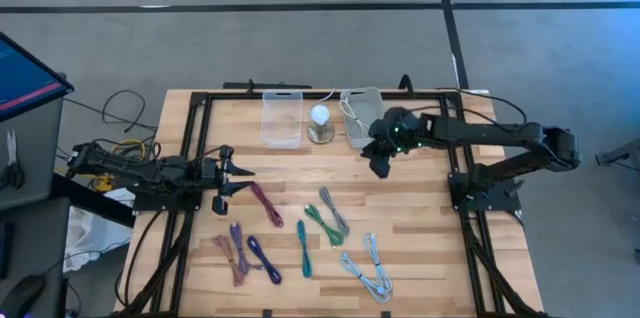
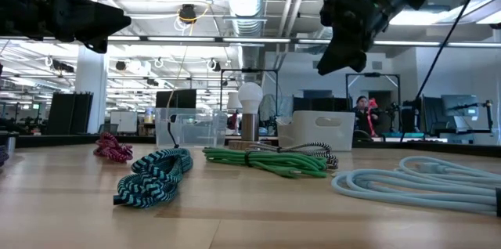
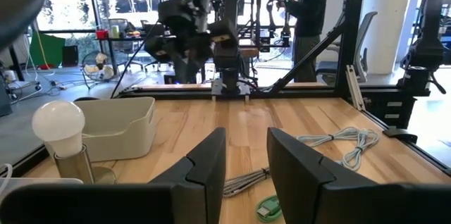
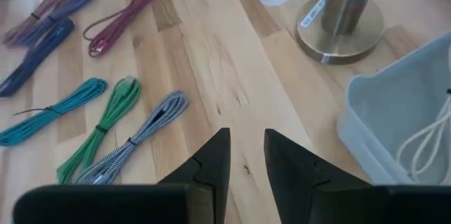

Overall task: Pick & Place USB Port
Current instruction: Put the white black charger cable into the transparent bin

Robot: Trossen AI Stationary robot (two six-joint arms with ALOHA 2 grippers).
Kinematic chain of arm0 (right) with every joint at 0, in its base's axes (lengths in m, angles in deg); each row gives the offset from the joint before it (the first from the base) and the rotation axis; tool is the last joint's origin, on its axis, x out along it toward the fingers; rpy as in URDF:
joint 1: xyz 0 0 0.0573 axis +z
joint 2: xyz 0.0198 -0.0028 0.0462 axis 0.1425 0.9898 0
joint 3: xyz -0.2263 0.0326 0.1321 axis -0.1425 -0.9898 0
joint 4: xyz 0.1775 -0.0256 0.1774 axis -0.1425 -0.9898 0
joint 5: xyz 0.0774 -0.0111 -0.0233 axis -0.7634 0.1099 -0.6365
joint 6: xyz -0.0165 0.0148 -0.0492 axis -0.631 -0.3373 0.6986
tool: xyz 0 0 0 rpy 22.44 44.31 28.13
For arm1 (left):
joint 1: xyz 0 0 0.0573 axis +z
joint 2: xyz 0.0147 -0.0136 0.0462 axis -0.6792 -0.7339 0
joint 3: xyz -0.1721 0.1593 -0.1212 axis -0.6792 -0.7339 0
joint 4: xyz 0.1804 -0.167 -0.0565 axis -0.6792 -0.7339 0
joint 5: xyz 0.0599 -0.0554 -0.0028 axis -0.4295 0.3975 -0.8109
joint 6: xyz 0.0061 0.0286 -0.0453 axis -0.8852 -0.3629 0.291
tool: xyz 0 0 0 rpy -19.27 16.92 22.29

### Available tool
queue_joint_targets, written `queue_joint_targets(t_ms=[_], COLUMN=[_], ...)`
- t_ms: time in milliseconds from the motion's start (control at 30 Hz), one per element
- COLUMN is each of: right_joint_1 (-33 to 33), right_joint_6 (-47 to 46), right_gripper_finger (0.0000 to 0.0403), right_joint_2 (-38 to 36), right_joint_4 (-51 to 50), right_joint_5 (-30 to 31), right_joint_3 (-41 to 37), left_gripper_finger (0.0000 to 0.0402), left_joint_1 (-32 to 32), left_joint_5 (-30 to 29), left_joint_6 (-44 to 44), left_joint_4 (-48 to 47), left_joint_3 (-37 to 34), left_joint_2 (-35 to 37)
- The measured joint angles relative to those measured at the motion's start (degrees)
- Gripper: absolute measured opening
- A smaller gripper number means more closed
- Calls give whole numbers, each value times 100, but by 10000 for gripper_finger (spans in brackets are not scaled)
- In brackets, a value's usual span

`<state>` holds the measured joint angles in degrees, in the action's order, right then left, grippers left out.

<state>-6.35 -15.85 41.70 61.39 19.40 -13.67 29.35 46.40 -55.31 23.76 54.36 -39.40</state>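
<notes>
My right claw [image 1: 380,165] hangs empty and slightly parted beside the white bin [image 1: 360,118], so I judge I'm between cables: the black-and-white cable [image 4: 134,143] lies on the counter [image 1: 420,248] just ahead, needing a reach down and grasp

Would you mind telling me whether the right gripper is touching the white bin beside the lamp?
Apart. The low view shows the right gripper hanging in the air well above the white bin, with open background between them.
</notes>
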Motion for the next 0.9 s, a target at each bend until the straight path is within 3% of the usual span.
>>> queue_joint_targets(t_ms=[133,267,900], right_joint_1=[555,916,1892], right_joint_6=[-382,-975,-2309], right_gripper_finger=[81,81,82], right_joint_2=[85,73,330], right_joint_4=[52,51,645], right_joint_5=[544,616,2099], right_joint_3=[2,4,3], left_gripper_finger=[104,104,104], left_joint_1=[0,0,0], left_joint_5=[-3,-13,-13], left_joint_6=[0,0,-2], left_joint_4=[0,0,0], left_joint_3=[0,0,0], left_joint_2=[-1,1,1])
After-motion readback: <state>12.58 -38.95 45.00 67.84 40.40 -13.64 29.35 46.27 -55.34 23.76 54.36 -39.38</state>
